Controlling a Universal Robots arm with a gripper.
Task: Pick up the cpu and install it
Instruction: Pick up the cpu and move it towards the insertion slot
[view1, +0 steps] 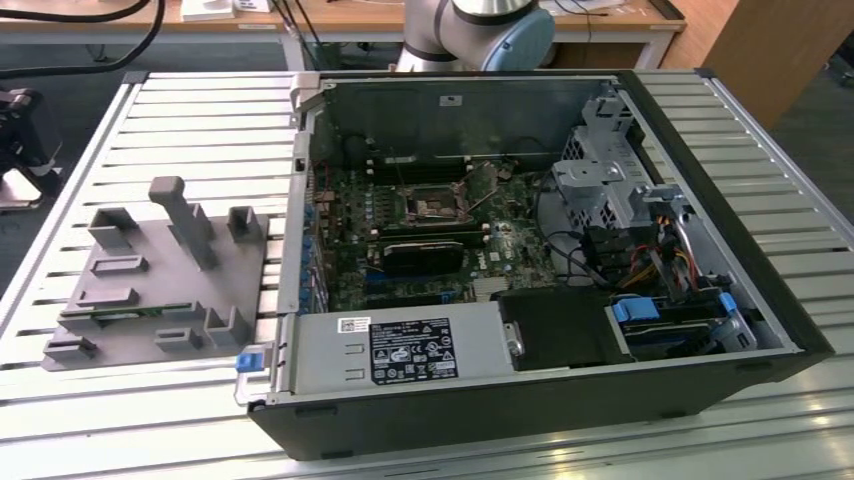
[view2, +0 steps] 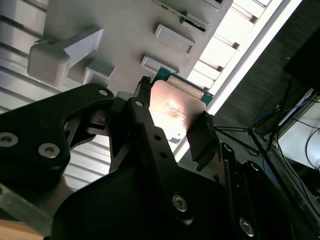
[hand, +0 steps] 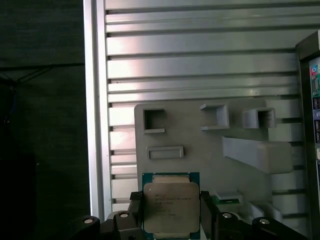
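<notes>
Your end effector (hand: 171, 216) pinches the cpu (hand: 171, 200) by 2 opposite edges, likely to keep it flat and its underside untouched, over the grey fixture plate (hand: 200, 145) on the slatted counter (hand: 200, 65).

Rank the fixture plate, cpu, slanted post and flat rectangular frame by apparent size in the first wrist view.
1. fixture plate
2. cpu, held in the claw nearer the camera, which inflates it
3. slanted post
4. flat rectangular frame
</notes>
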